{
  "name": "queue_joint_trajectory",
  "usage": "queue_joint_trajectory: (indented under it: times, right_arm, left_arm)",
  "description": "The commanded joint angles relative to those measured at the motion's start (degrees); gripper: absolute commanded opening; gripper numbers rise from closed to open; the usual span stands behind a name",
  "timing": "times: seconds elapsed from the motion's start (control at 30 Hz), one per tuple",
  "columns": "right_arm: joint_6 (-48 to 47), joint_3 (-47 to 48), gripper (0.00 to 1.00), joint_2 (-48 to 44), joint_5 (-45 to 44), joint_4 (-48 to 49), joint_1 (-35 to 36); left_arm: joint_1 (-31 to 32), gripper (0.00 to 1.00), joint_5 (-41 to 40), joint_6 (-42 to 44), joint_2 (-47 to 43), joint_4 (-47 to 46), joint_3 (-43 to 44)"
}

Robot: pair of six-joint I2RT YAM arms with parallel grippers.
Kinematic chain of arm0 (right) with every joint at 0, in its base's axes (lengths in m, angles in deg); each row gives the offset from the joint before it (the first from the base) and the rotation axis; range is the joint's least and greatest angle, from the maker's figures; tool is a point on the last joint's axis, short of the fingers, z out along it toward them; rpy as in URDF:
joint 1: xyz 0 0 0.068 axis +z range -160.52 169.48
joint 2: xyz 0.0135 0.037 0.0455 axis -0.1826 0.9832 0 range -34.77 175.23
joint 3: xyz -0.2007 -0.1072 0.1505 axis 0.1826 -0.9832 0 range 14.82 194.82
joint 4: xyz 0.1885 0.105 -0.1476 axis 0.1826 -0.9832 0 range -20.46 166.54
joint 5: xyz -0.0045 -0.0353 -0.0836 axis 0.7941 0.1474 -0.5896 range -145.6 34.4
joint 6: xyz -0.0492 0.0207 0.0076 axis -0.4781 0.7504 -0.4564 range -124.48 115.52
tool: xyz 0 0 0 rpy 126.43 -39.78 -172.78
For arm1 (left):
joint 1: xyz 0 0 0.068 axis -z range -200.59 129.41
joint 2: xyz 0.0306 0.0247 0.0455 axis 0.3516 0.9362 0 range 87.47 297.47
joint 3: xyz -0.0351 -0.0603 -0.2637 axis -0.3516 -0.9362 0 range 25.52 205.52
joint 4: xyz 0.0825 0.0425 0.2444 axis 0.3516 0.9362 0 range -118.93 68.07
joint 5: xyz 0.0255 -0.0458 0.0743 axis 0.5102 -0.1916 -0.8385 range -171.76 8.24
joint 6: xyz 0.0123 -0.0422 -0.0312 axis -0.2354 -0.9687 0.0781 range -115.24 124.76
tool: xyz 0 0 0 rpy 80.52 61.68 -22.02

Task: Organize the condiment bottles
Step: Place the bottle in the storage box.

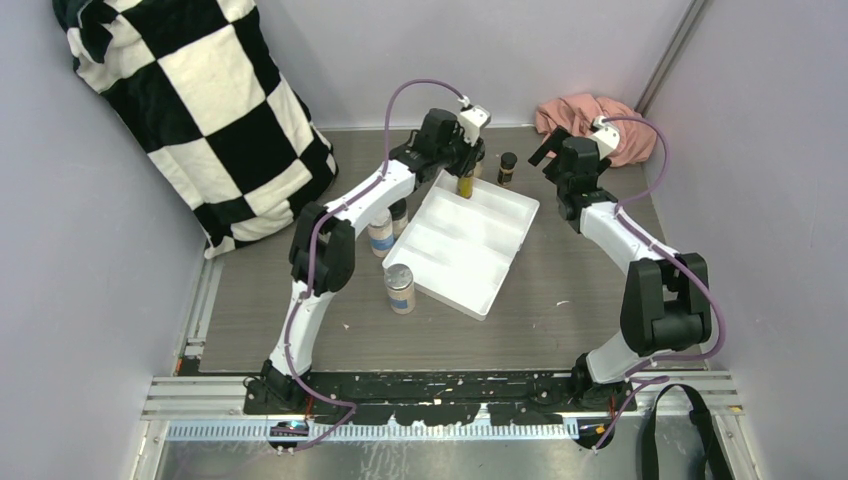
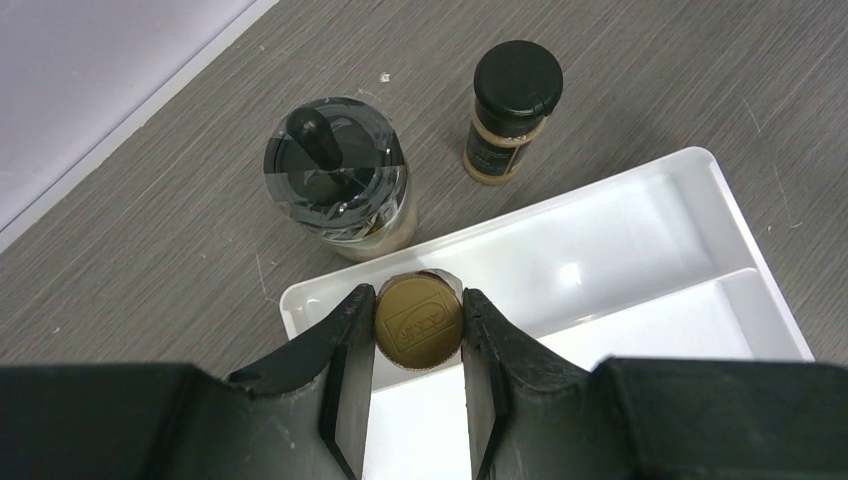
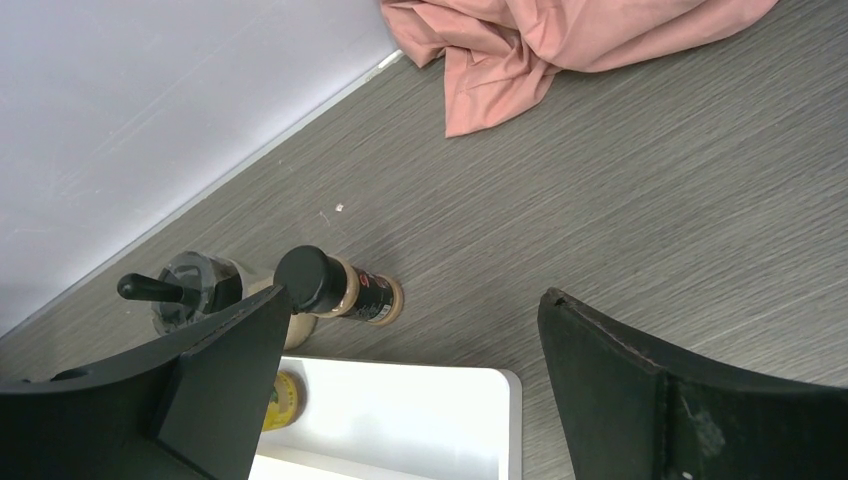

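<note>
The grey wood-grain table (image 1: 600, 320) carried a white tray (image 1: 470, 250) at its middle, a black-capped bottle (image 1: 508, 167) and a clear-lidded jar (image 2: 340, 175) just beyond the tray's far end, a silver-lidded jar (image 1: 400, 288) and a blue-labelled jar (image 1: 380, 235) beside its left edge, a pink cloth (image 1: 580, 115) at the far right and a checkered blanket (image 1: 200, 110) at the far left.

The top camera hangs high at the near edge, looking down and away over the whole table (image 1: 600, 320). The left wrist camera looks almost straight down, close above a brown-capped bottle (image 2: 420, 322) at the tray (image 2: 640, 230) corner. The right wrist camera sits farther off, slanting toward the back wall (image 3: 150, 120). All three share that corner and the black-capped bottle (image 3: 335, 285).
</note>
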Motion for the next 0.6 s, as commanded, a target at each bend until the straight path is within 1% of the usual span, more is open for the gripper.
queue_joint_trajectory:
  times: [0.0, 0.43, 0.57]
  right_arm:
    - [0.4, 2.4, 0.99, 0.5, 0.1, 2.7, -0.3]
    - [0.7, 2.3, 0.99, 1.4, 0.3, 3.3, -0.3]
    - [1.0, 2.5, 0.99, 1.7, 0.6, 3.2, -0.3]
  left_arm:
    - [-0.2, 0.0, -0.6, 1.4, 0.1, -4.6, 4.7]
    - [-0.3, 0.0, -1.4, 0.7, 0.8, -3.2, 4.9]
    - [-0.2, 0.08, -1.7, 0.2, 0.6, -2.8, 4.9]
